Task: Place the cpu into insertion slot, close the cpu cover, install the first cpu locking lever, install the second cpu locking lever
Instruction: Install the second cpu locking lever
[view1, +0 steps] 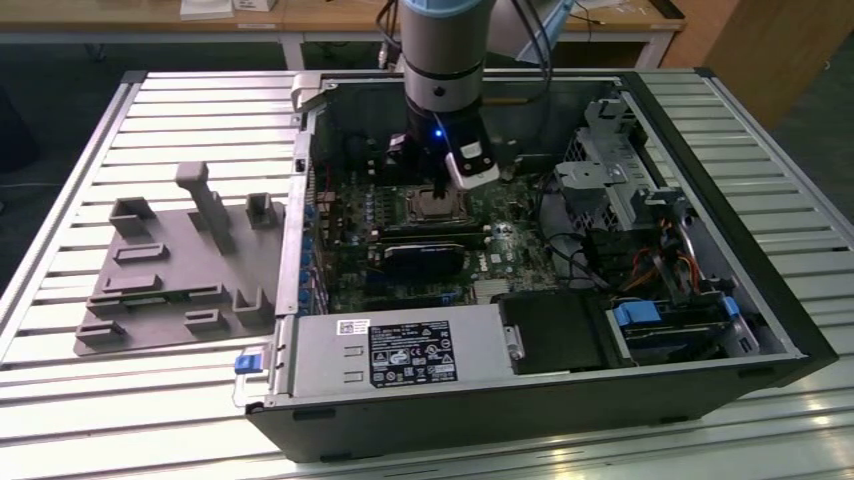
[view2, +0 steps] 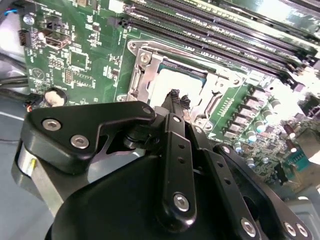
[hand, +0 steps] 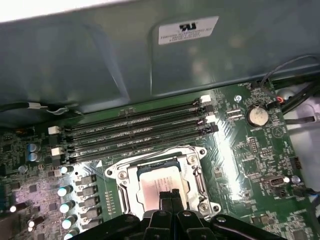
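A grey moulded tray (view1: 174, 275) is lying on the slatted bench (view1: 80, 140) towards the exterior view's left, just beside the open computer case (view1: 747, 250), which is taking up the middle and the exterior view's right of the bench.

Inside the case, the green motherboard (view1: 350, 225) is lying against the case floor, with the grey power supply (view1: 387, 352) sitting along the case's near edge. The arm (view1: 443, 50) is reaching down from the far edge of the case, and its gripper (view1: 442, 188) is hanging directly over the socket (view1: 437, 205) near the middle of the board.

In both wrist views the chip (hand: 159, 184) is sitting flat inside the socket, its silver top showing through the window of the metal cover (hand: 125, 176), which seems to be lying down over it, though the gripper is hiding the near part of the frame. The long black memory slots (hand: 140, 131) are running just beside the socket.

The fingers (hand: 168, 196) are drawn together, tips pressed narrow and carrying nothing, poised just above the chip's top; contact I cannot tell.
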